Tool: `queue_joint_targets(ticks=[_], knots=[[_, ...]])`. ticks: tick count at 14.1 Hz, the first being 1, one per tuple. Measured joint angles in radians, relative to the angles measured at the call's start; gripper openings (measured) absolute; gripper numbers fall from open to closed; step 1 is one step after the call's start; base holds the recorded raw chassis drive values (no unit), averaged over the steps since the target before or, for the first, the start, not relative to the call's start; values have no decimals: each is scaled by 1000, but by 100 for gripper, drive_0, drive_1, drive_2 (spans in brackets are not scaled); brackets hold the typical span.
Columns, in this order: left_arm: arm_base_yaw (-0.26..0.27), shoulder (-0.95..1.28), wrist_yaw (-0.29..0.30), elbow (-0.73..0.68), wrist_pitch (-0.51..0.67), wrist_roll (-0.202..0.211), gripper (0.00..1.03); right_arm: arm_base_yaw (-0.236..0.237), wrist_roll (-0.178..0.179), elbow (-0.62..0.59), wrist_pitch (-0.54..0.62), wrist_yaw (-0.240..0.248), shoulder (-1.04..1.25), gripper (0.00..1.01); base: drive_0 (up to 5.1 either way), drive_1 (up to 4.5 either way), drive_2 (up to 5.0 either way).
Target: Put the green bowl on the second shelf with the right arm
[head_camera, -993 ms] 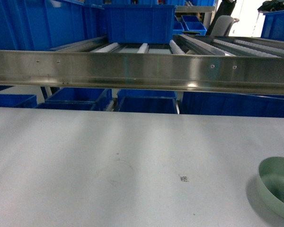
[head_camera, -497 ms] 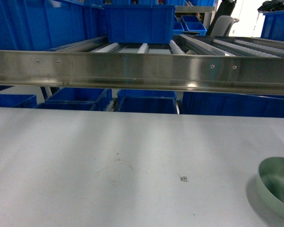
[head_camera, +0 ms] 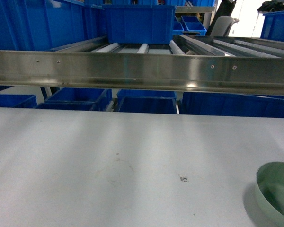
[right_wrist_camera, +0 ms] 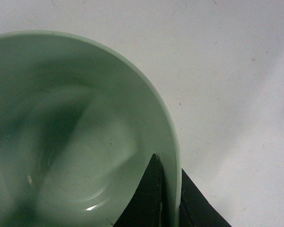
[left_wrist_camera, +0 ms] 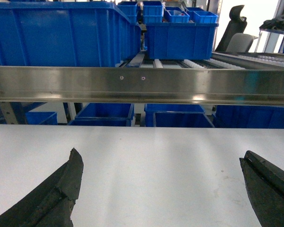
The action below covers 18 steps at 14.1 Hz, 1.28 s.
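Observation:
The green bowl (head_camera: 276,193) sits at the table's near right corner, partly cut off by the head view's edge. Seen from the right wrist, the green bowl (right_wrist_camera: 80,137) fills the left side. My right gripper (right_wrist_camera: 169,165) is shut on its rim, with one dark finger (right_wrist_camera: 149,198) inside the bowl and the other outside. The right arm itself is out of the head view but for a sliver at the right edge. My left gripper (left_wrist_camera: 161,156) hangs open over bare table with nothing between its fingers. A roller shelf with a steel front rail (head_camera: 142,71) runs across above the table's far edge.
A large blue crate (head_camera: 139,22) stands on the rollers behind the rail, with more blue crates (head_camera: 146,101) on the level below. A small printed marker (head_camera: 183,178) lies on the white table (head_camera: 109,156). An office chair (head_camera: 225,23) stands at the far right.
In the head view the bowl has shifted slightly lower and looks a little larger than a second ago. A bit of the right arm has also come into view at the right edge.

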Motion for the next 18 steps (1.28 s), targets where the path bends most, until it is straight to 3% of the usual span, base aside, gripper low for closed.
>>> queue_joint_targets(ticks=[5, 7, 9, 12, 14, 15, 16, 18], knots=[[0, 0, 0, 0, 0, 0, 98, 27, 81, -50, 117, 0, -56, 2, 0, 0, 0], [0, 0, 0, 0, 0, 0, 98, 39, 171, -98, 220, -2, -121, 2, 0, 0, 0], [0, 0, 0, 0, 0, 0, 98, 53, 304, -183, 327, -5, -286, 2, 0, 0, 0], [0, 0, 0, 0, 0, 0, 98, 111, 434, -208, 338, -4, -474, 2, 0, 0, 0], [0, 0, 0, 0, 0, 0, 98, 204, 520, -209, 382, 62, -641, 2, 0, 0, 0], [0, 0, 0, 0, 0, 0, 98, 255, 559, -235, 447, 138, -734, 2, 0, 0, 0], [0, 0, 0, 0, 0, 0, 98, 304, 621, -286, 483, 222, -849, 2, 0, 0, 0], [0, 0, 0, 0, 0, 0, 98, 369, 676, -366, 523, 333, -1010, 2, 0, 0, 0]])
